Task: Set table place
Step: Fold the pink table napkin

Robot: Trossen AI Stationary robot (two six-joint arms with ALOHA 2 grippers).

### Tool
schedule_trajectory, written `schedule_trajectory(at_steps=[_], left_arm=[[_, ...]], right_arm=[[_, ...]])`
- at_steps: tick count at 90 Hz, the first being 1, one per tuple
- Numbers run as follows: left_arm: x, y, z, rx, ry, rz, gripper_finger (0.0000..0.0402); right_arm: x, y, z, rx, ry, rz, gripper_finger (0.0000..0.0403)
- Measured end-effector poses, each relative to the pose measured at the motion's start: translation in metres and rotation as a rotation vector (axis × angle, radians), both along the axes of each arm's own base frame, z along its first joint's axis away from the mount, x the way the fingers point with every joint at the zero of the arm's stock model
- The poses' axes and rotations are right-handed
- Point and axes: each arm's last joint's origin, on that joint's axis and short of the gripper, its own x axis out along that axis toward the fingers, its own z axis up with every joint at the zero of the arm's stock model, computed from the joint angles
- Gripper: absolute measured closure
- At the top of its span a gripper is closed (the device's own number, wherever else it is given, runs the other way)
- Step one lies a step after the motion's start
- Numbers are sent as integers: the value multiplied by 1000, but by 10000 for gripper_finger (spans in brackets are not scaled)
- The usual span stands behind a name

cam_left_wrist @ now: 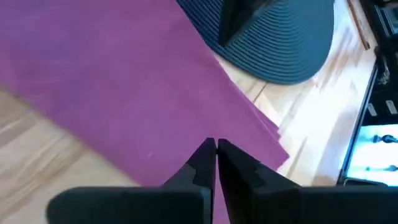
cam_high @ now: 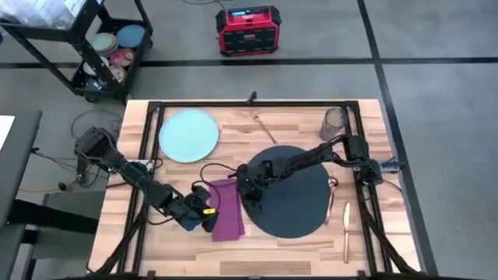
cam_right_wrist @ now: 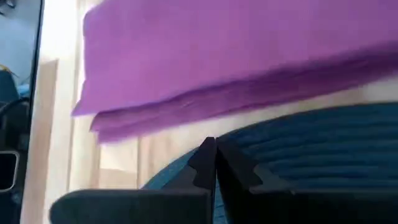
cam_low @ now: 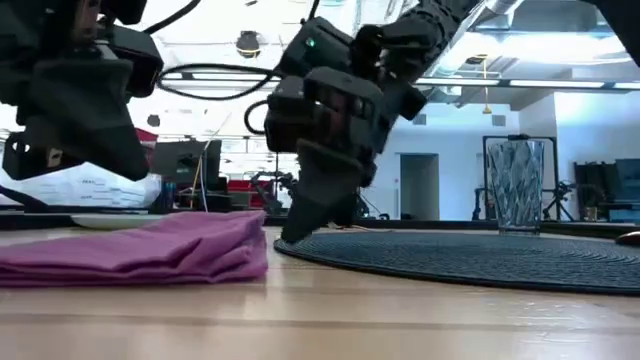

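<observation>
**Where things lie around my two grippers**

My left gripper [cam_high: 208,217] hangs over the napkin's [cam_high: 226,208] left edge. My right gripper [cam_high: 247,189] sits at the mat's [cam_high: 299,204] left rim, the napkin just to its left. Behind both lies the plate [cam_high: 188,134] on the counter [cam_high: 257,253]. Far right of the mat lie the spoon [cam_high: 331,194] and knife [cam_high: 346,230]; the tumbler [cam_high: 334,124] stands behind them.

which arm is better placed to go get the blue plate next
Left, probably. The pale blue plate lies on the left half of the table, nearer the left gripper over the napkin. The right gripper is at the mat's edge.
</observation>
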Motion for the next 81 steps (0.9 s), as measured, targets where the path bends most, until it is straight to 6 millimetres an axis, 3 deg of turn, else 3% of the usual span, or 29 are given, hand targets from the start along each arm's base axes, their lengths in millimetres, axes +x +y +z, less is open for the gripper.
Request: schedule_trajectory(at_steps=[16, 40, 53, 70, 81], left_arm=[[0, 1, -2, 4, 19, -2, 401], [3, 4, -1, 16, 6, -8, 401], [16, 5, -8, 16, -28, -26, 401], [37, 6, -35, -54, -18, -66, 401], [46, 12, -34, -51, -45, -68, 401]], right_arm=[[4, 19, -6, 21, -42, 33, 403], [10, 18, -15, 58, -51, 4, 403], [11, 15, -15, 63, -67, -7, 403], [12, 9, -15, 69, -59, -19, 403], [12, 9, -15, 72, -57, -16, 403]])
